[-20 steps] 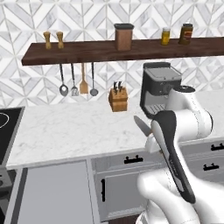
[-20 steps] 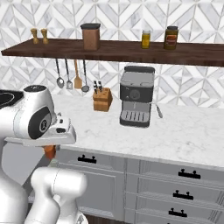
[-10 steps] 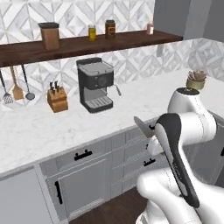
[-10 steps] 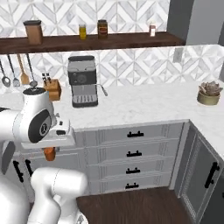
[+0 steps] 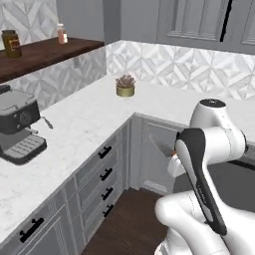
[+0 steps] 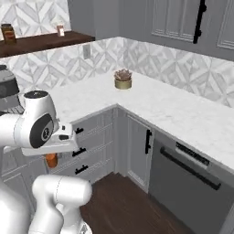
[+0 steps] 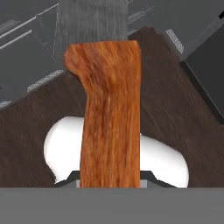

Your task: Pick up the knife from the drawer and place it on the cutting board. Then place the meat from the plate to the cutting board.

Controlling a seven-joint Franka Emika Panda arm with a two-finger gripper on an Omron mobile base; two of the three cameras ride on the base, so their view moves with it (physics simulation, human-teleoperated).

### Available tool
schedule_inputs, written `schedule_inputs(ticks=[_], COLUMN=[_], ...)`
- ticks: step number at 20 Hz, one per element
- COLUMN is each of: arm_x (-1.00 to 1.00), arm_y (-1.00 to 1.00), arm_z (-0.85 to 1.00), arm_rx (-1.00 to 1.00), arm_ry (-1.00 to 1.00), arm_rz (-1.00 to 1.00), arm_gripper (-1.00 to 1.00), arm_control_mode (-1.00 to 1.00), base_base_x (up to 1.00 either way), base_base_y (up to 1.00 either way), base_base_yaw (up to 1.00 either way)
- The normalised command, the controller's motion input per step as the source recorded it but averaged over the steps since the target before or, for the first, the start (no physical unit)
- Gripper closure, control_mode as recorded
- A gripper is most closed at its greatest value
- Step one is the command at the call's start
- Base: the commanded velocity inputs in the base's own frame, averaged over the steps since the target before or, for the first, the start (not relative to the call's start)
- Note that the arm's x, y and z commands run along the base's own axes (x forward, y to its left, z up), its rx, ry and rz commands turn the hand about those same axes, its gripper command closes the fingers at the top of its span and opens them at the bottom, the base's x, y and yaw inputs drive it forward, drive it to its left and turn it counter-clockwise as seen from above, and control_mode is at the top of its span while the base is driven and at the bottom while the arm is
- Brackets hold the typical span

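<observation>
My gripper is shut on the knife. Its orange-brown wooden handle stands upright in the hand view and the grey blade runs off the top. In the left base view the pointed blade of the knife sticks out to the left of the white wrist, over the floor in front of the corner cabinets. From the right base camera a bit of the orange knife handle shows under the gripper. The drawer, the cutting board, the plate and the meat are out of view.
A marble counter bends round a corner, with a small potted plant on it and a coffee machine at the left. Grey cabinet fronts with black handles and a dishwasher line the dark wood floor.
The whole scene has swung: the base has turned to the right, from the knife block and coffee machine to the corner. The knife stays in the shut gripper.
</observation>
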Motion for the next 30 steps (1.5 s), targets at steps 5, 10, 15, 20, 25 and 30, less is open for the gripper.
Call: schedule_inputs(ticks=[5, 10, 15, 20, 25, 30], arm_x=[0.00, 0.00, 0.00, 0.00, 0.00, 0.00], arm_y=[0.00, 0.00, 0.00, 0.00, 0.00, 0.00], arm_z=[0.00, 0.00, 0.00, 0.00, 0.00, 0.00], arm_rx=[0.00, 0.00, 0.00, 0.00, 0.00, 0.00], arm_ry=[0.00, 0.00, 0.00, 0.00, 0.00, 0.00], arm_rz=[0.00, 0.00, 0.00, 0.00, 0.00, 0.00], arm_gripper=[1.00, 1.00, 1.00, 1.00, 1.00, 1.00], arm_control_mode=[1.00, 1.00, 1.00, 1.00, 1.00, 1.00], base_base_x=[0.00, 0.00, 0.00, 0.00, 0.00, 0.16], base_base_y=[-0.44, -0.56, -0.57, -0.54, -0.33, -0.39], base_base_yaw=[-0.82, -0.79, -0.79, -0.79, -0.82, -0.72])
